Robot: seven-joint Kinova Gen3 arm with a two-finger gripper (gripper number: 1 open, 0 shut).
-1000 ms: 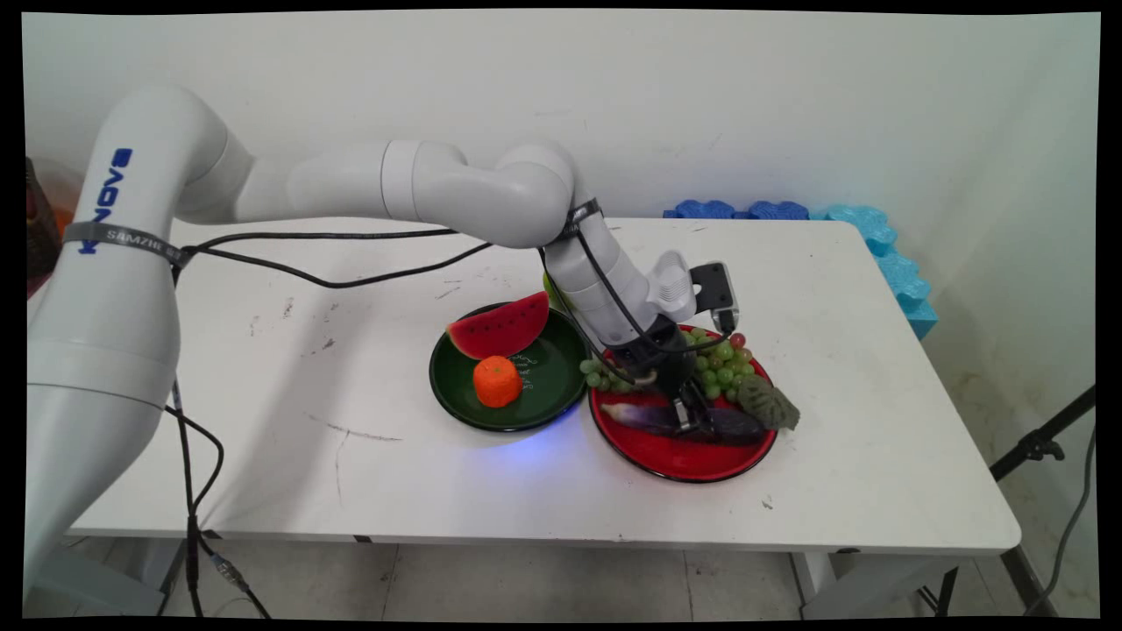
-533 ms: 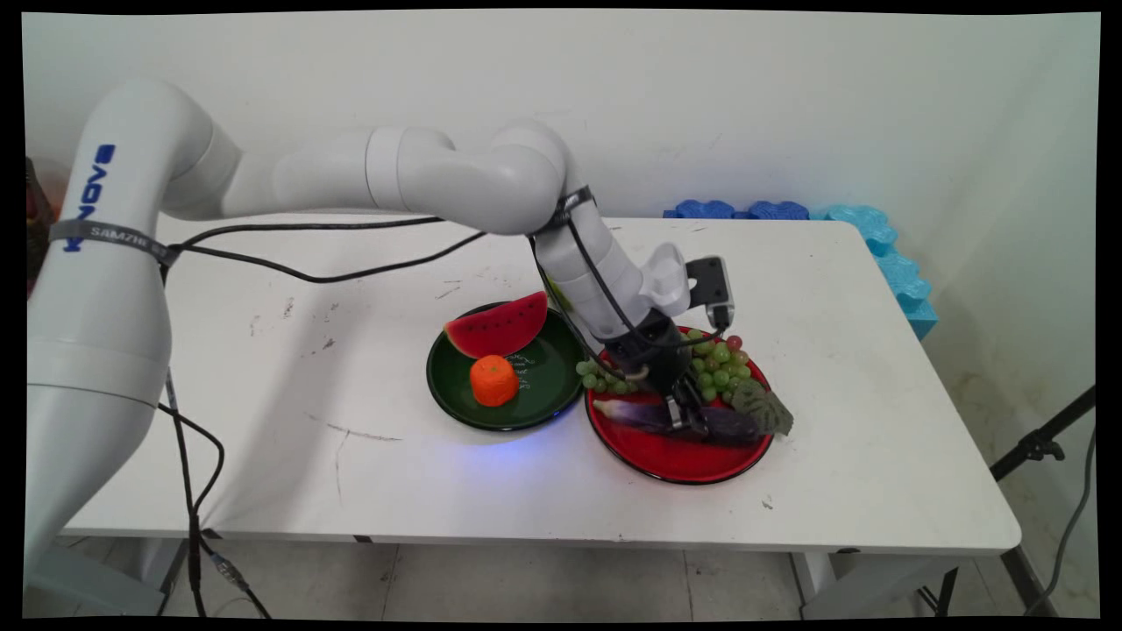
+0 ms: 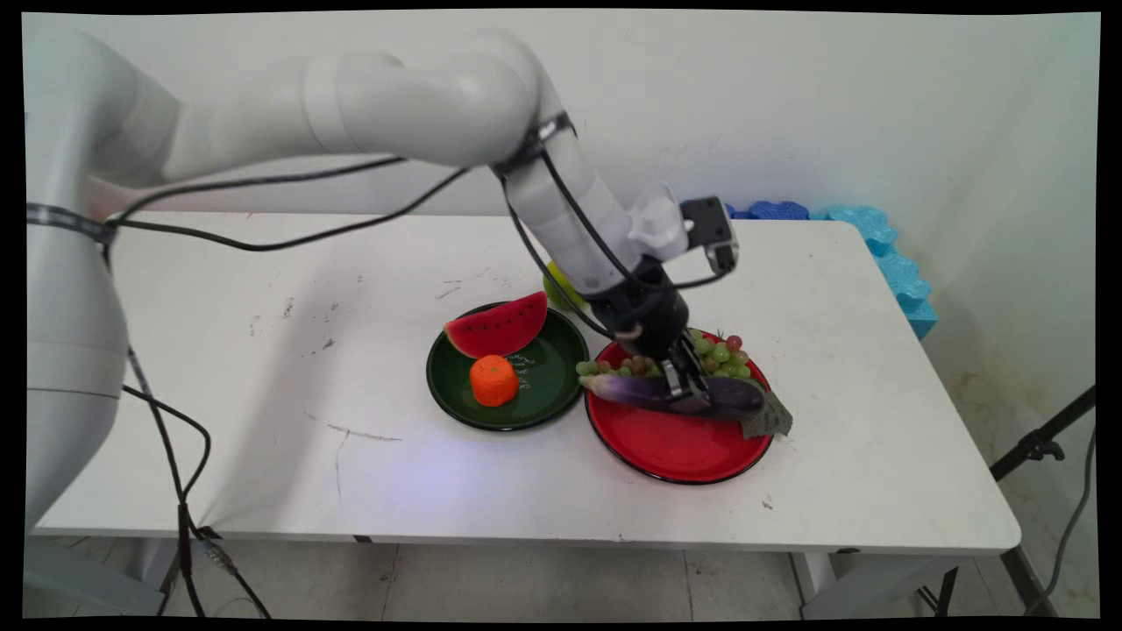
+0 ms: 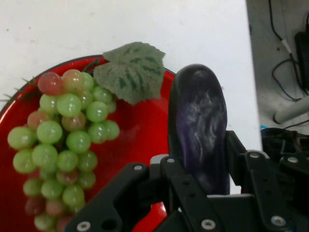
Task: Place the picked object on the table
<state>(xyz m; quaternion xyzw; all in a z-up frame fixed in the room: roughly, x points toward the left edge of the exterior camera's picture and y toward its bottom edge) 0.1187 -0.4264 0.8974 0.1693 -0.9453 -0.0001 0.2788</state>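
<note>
My black gripper (image 3: 688, 394) is shut on a purple eggplant (image 3: 631, 391), which hangs level a little above the red plate (image 3: 675, 451). In the hand view the eggplant (image 4: 200, 125) stands clamped between the fingers, over the plate's edge (image 4: 140, 135). A bunch of green grapes (image 3: 720, 355) with a leaf (image 3: 764, 419) lies on the far part of the plate; in the hand view the grapes (image 4: 63, 145) and the leaf (image 4: 128, 70) are to the left of the eggplant.
A dark green plate (image 3: 552, 386) to the left of the red one holds a watermelon slice (image 3: 498, 326) and an orange piece (image 3: 493, 379). A yellow-green fruit (image 3: 554, 285) peeks out behind the arm. Blue foam pieces (image 3: 877, 237) line the table's far right corner.
The gripper has risen with the eggplant, lifting it off the red plate. The arm's upper links have swung upward.
</note>
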